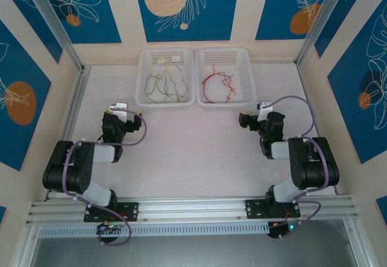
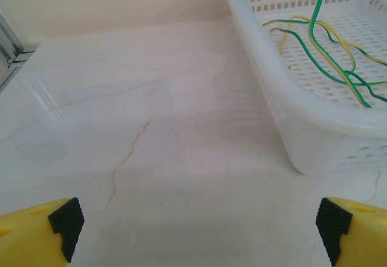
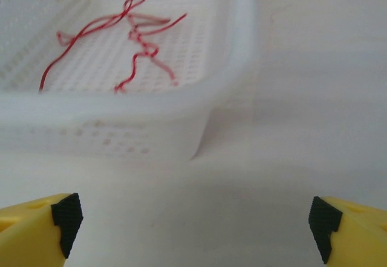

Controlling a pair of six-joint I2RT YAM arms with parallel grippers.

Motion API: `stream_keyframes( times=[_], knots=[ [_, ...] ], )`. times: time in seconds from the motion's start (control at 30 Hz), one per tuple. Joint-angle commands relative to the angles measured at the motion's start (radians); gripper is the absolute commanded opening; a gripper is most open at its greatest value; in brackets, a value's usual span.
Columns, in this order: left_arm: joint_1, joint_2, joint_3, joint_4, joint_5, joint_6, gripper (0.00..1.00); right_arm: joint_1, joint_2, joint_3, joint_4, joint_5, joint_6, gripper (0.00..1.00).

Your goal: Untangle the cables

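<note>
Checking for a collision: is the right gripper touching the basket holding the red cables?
Apart. The right wrist view shows bare table between the open right gripper and the basket.

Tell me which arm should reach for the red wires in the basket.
Right. The right gripper, open, faces the basket holding the red wires straight ahead; the left gripper sits before the other basket.

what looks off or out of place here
Nothing stands out: green and yellow wires lie in the left basket, red wires in the right basket, none spilled. Both baskets sit level, side by side. Only a few thin brown hairlines mark the table.
</note>
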Motion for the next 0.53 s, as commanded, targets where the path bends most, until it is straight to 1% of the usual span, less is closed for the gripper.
stream_keyframes(
  times=[0.0, 0.43, 0.5],
  knots=[
    [0.013, 0.011, 0.005, -0.043, 0.02, 0.003, 1.0, 0.0, 0.0, 0.022, -0.014, 0.003, 0.023, 0.99],
    [0.013, 0.008, 0.005, -0.045, 0.021, 0.004, 1.0, -0.006, 0.0, 0.027, -0.026, -0.015, 0.025, 0.99],
    [0.012, 0.002, -0.009, -0.024, 0.029, 0.008, 1.0, -0.003, -0.001, 0.025, -0.022, -0.011, 0.023, 0.99]
  ],
)
